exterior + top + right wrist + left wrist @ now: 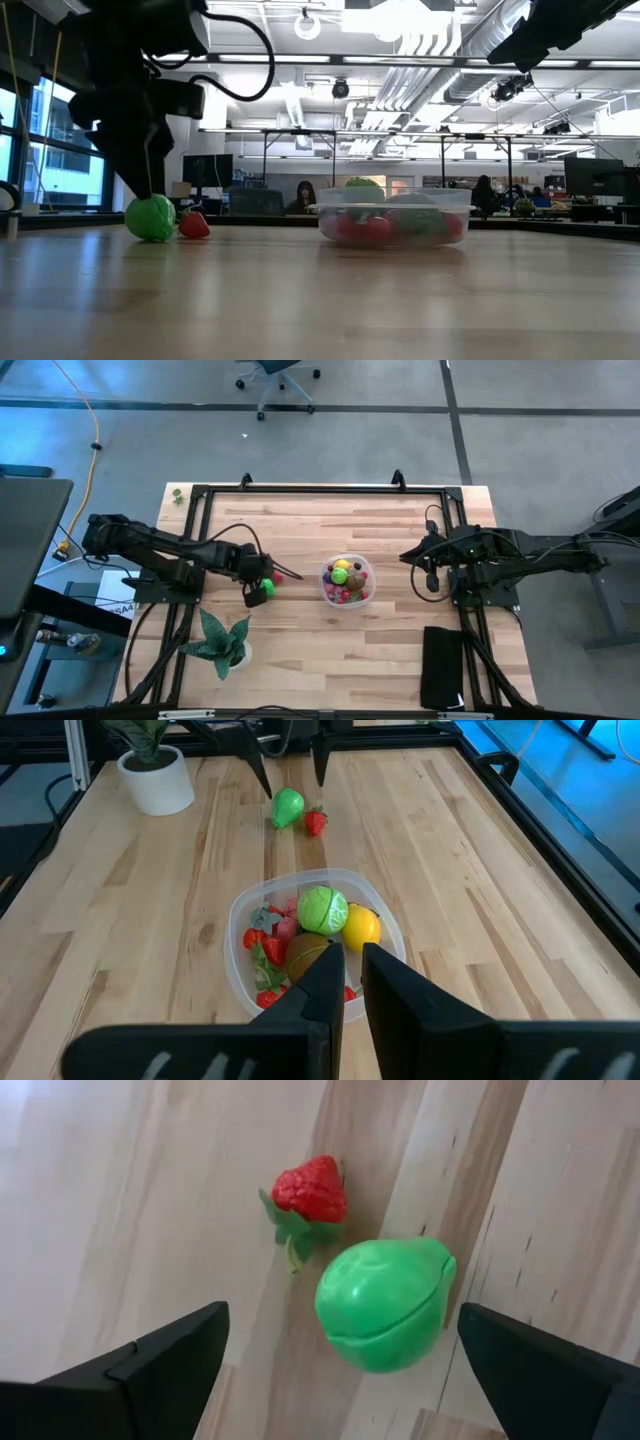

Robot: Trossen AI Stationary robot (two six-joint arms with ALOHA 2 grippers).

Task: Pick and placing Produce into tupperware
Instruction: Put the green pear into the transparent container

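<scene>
Two pieces of produce lie on the wooden table left of centre: a bright green toy fruit and, touching or nearly touching it, a small red strawberry. My left gripper hangs open just over the green fruit, pointing steeply down, one finger on each side; I see no touch. The clear tupperware stands mid-table with several small toy fruits and vegetables inside. My right gripper waits shut and raised to the right of the tupperware, holding nothing.
A spiky green potted plant stands near the front left. A black pad lies at the front right. Black frame rails run along the table's edges. Bare wood lies between the green fruit and the tupperware.
</scene>
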